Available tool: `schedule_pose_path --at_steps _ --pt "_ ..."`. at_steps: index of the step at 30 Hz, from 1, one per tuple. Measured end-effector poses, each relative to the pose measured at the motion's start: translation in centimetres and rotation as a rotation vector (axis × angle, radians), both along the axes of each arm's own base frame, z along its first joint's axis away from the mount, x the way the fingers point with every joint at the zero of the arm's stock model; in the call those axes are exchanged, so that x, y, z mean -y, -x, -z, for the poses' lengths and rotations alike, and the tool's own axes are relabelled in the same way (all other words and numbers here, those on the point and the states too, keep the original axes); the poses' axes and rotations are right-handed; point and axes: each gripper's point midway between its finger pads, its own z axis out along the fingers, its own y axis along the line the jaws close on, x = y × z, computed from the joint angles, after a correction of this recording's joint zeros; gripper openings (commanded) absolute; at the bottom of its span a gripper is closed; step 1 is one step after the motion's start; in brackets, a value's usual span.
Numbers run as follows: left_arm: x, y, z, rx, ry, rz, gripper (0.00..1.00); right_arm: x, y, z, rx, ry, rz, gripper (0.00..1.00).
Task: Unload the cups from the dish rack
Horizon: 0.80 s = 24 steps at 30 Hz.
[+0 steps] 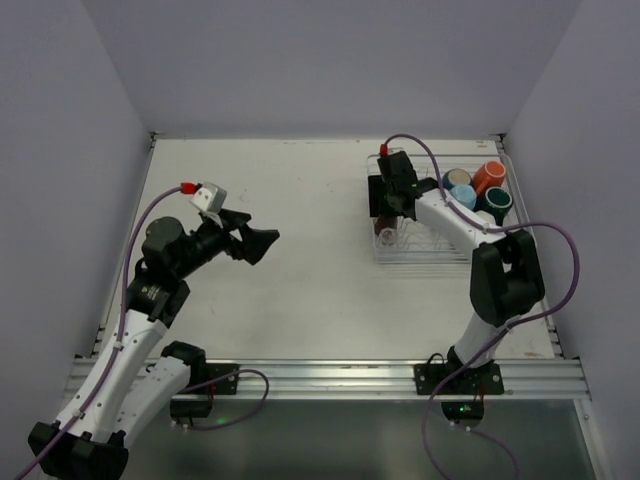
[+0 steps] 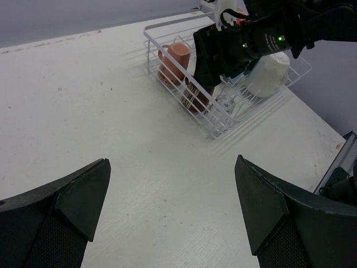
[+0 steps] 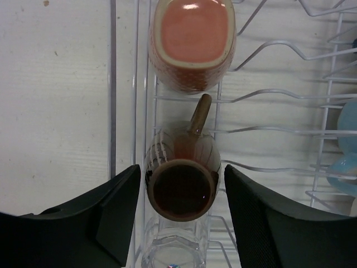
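The right gripper (image 3: 182, 174) hung with jaws spread either side of the brown striped mug (image 3: 181, 195), low centre in the wrist view, at the dish rack's (image 3: 135, 84) left edge. It would do best to descend straight, pinch the mug's sides clear of the handle, and lift without touching the glass tumbler (image 3: 173, 254) below. The left gripper (image 2: 173, 212) had its jaws spread over the counter (image 2: 83, 100).

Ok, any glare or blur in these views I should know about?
Right wrist view: a bright glare spot on the pink cup, and the right pincer straddling the brown cup looks dark and soft. Left wrist view: the left pincer is a blurry dark mass up close, the rack sharper behind. Top view: even light, only faint shadows.
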Motion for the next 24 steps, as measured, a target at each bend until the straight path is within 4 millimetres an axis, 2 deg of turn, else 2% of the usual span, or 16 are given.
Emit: schedule_pose_path --at_steps 4,6,7,8,9,13,16,18,20,24 --pt "0.0 0.0 0.1 0.000 -0.006 0.000 1.00 0.2 -0.5 0.5 -0.003 0.023 0.008 0.59" --pt "-0.1 0.0 0.2 -0.003 -0.007 -0.002 0.95 0.2 -0.9 0.5 0.002 0.031 0.015 0.58" --pt "-0.1 0.0 0.3 -0.005 -0.008 -0.003 0.94 0.2 -1.2 0.5 0.006 0.034 0.018 0.54" --pt "-0.1 0.0 0.3 -0.007 -0.010 -0.003 0.90 0.2 -1.3 0.5 0.009 0.035 0.020 0.41" --pt "-0.1 0.0 0.3 -0.008 -0.011 -0.002 0.88 0.2 -1.5 0.5 0.014 0.037 0.021 0.38" --pt "-0.1 0.0 0.4 -0.007 -0.015 -0.003 0.84 0.5 -1.7 0.2 0.028 0.050 0.036 0.30" --pt "-0.1 -0.1 0.6 -0.013 -0.017 -0.002 0.84 0.8 -1.4 -0.6 0.045 0.051 0.043 0.29" --pt "0.0 -0.2 0.8 -0.024 -0.018 0.002 0.84 1.3 -0.7 -2.1 0.077 0.043 0.050 0.26" --pt "0.3 -0.3 1.1 -0.041 -0.010 0.013 0.84 1.6 0.0 -4.5 0.130 0.017 0.053 0.25" --pt "1.2 -0.1 1.2 -0.084 0.029 0.057 0.89 2.0 1.8 -11.9 0.315 -0.094 0.052 0.24"
